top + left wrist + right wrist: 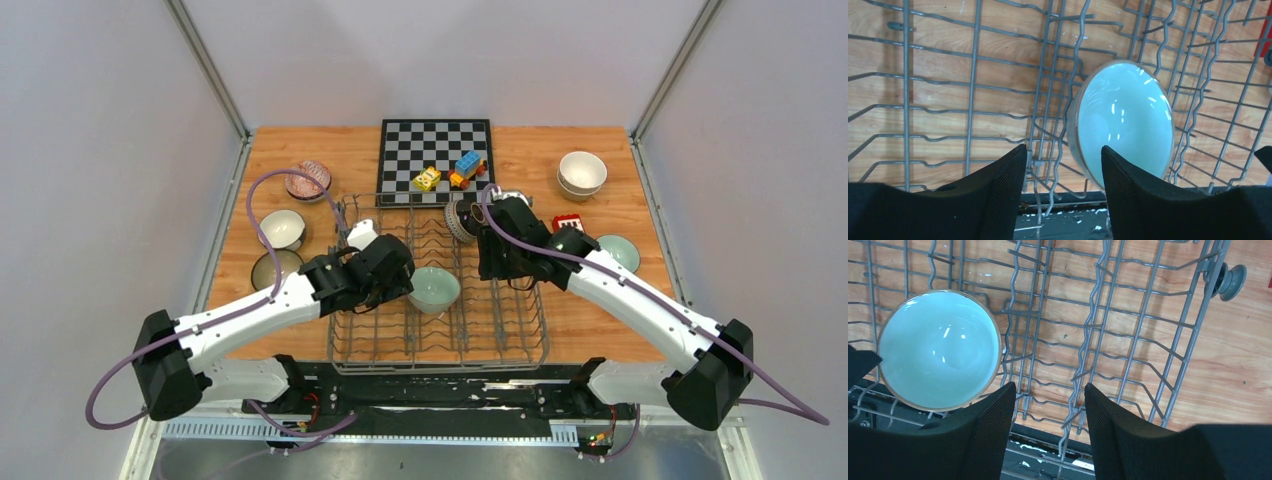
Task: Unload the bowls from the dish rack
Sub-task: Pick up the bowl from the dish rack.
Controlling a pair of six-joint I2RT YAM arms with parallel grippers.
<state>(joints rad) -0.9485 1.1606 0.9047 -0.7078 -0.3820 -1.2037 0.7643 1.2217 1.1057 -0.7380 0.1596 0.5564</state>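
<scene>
L end effector (1063,172) open, empty, mint bowl (1122,120) off to one side, so pinching now may catch dish rack (973,90) not rim; R end effector (1049,410) open too.

The pale mint round ceramic bowl (1122,122) is smooth and glossy, its glaze catching bright highlights, with a thin duller brownish rim. The grey wire dish rack (906,115) looks like matt coated metal. The orange-brown wooden counter (938,62) shows fine grain. The left pincer (1063,150) has matt black, finely textured pads (1003,187).
</scene>
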